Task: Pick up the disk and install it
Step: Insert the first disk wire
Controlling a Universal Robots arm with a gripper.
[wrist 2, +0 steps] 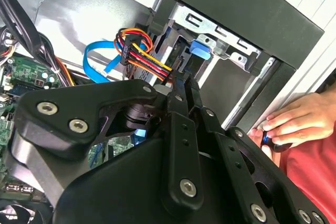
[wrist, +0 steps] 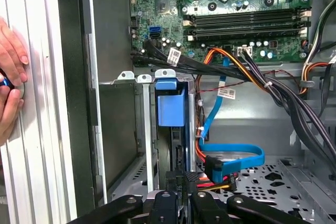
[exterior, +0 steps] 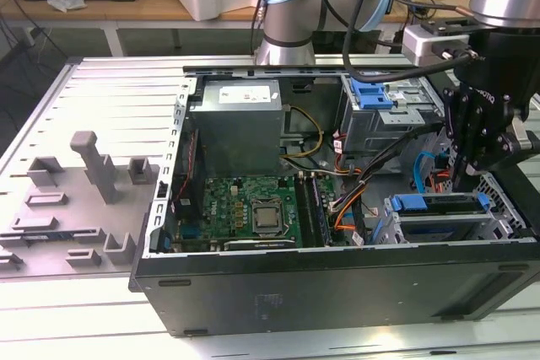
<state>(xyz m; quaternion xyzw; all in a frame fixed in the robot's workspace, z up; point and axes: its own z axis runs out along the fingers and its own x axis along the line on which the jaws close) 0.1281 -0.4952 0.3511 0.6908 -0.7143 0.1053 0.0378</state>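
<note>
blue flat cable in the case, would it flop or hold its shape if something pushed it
Probably floppy yet springy: the blue flat cable lies in a loose curved loop. Likely light, as it is a thin ribbon. It may not shift far, since one end seems plugged in.

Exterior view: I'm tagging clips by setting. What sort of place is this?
Probably a robotics lab or test workshop: an open computer case lies on a slotted metal table, a robot arm stands behind it, and a wooden workbench runs along the back.
</note>
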